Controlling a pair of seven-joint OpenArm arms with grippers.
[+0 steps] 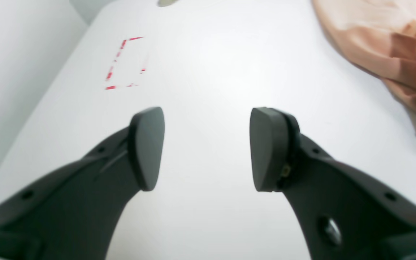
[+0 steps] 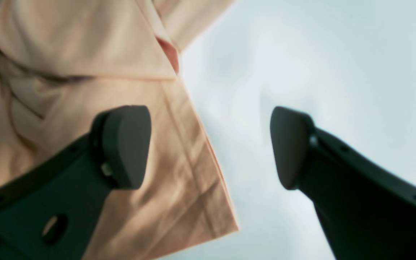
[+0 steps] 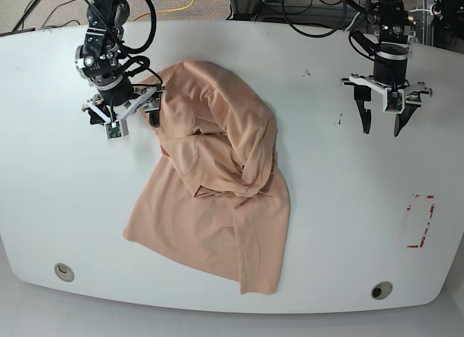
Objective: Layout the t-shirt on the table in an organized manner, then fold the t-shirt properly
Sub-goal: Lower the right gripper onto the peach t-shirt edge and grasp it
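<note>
Cables trail along the far edge of the white table (image 3: 326, 206), well behind the work. Two round grommet holes (image 3: 64, 271) sit near the front rim, and a broken rectangle of red tape (image 3: 420, 221) marks the surface below the left gripper (image 3: 382, 127); a few dark specks (image 3: 339, 120) lie beside that arm. No lettering is legible anywhere. The t-shirt (image 3: 217, 185) lies crumpled mid-table, soft peach cotton bunched in thick folds with a hemmed edge turned over. The right gripper (image 2: 209, 148) hangs at the shirt's upper corner, fingers spread, one pad (image 2: 125, 144) over cloth, the other over bare table, grasping nothing. The left gripper's smooth black rounded pads (image 1: 146, 148) are likewise spread apart, well clear of the shirt.
</note>
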